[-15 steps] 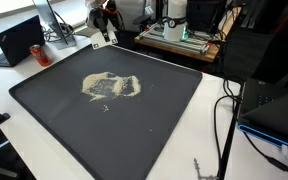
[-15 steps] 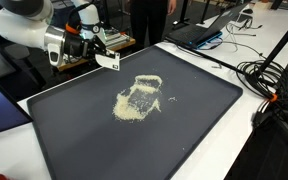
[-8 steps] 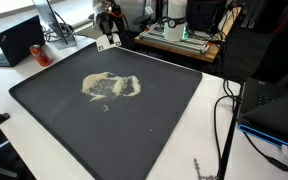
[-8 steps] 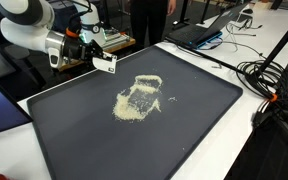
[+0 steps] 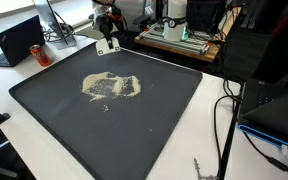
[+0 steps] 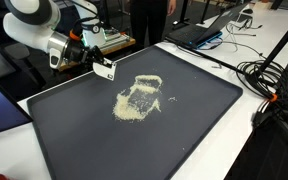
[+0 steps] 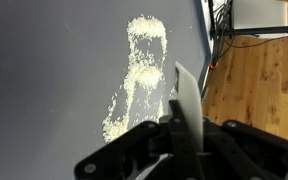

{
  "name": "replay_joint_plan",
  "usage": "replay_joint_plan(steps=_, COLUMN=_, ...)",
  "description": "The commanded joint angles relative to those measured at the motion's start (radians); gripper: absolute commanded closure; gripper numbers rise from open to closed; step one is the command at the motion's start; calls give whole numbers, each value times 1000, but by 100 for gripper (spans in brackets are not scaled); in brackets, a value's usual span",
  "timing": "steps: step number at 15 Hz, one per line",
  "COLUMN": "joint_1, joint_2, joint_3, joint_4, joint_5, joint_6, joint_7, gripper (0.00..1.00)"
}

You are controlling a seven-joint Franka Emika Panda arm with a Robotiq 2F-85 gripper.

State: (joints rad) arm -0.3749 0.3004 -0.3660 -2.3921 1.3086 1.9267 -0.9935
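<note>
A wooden floor lies beside the claw. Well beyond it, a white table carries a laptop and cables.

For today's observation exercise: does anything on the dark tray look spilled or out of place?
Yes: pale grains lie scattered loose on the dark tray, in no container, with stray bits around the patch.

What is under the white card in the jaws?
Bare dark tray near its edge; the pale grains lie to one side, not beneath. The strip right behind the card is hidden.
</note>
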Motion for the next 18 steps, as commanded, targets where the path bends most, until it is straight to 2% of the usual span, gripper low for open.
replay_joint_plan(steps=1, joint_1=54, joint_2=-63, joint_3=8, joint_4=-22, joint_5=-70, joint_6=112, joint_7=40, gripper=99)
replay_joint_plan(steps=6, joint_1=100, joint_2=-133, joint_3=29, joint_4=-33, joint_5=-219, joint_6=215, joint_7=111, gripper=99)
replay_joint_plan(steps=10, joint_1=121, joint_2=-202, joint_3=54, joint_4=-38, joint_5=-381, joint_6=262, joint_7=201, gripper=99)
replay_joint_plan(steps=15, joint_1=148, joint_2=-284, joint_3=108, joint_4=-41, joint_5=-597, joint_6=270, joint_7=322, gripper=99)
replay_joint_plan(steps=18, joint_1=176, joint_2=-326, joint_3=150, joint_4=-55, joint_5=-698, joint_6=333, joint_7=365, gripper=99)
